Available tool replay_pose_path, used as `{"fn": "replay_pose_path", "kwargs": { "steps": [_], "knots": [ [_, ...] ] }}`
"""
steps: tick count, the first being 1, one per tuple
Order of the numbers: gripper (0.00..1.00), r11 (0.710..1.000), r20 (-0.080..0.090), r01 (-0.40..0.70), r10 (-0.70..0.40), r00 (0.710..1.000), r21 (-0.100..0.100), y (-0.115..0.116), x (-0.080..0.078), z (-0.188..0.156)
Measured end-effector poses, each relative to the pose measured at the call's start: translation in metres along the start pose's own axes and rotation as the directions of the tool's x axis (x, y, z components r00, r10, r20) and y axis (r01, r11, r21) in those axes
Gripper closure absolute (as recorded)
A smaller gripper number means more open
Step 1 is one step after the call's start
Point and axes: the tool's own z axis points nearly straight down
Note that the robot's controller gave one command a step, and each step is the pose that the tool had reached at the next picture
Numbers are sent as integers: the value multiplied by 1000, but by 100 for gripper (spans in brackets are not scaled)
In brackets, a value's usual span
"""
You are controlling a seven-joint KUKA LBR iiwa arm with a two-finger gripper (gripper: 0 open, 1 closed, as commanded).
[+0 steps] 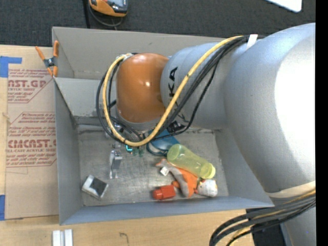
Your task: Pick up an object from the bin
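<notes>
Six or so small things on the floor of the grey bin, none held. Landmark: a yellow-green clear bottle, lying on its side. Just below it and touching, an orange piece. Below the bottle and further left, a small red piece. Below the bottle's right end, a white piece. Just above and left of the bottle, a blue thing, partly hidden. Well to the bottle's left and a little lower, alone, a small grey-and-black block. Gripper left of the bottle, between it and the block, low over bare floor, nothing seen in it. Wide or narrow: cannot tell. Likely risks: closing on nothing if lowered straight down, with only bare metal beneath; nudging the block toward the wall on a careless move leftward; in the heap below the bottle, pinching two touching pieces at once or rolling the round bottle away.
</notes>
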Motion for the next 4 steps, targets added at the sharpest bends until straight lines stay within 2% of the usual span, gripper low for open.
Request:
{"fn": "replay_pose_path", "kwargs": {
  "steps": [1,2,3,4],
  "knots": [
    [0,1000,7,-1,1,1000,-1,-1,-2,-4],
    [0,993,16,116,-116,993,0,8,12,17],
    [0,918,6,396,-396,918,2,15,40,52],
    [100,964,7,267,-267,964,0,42,45,57]
  ]
}}
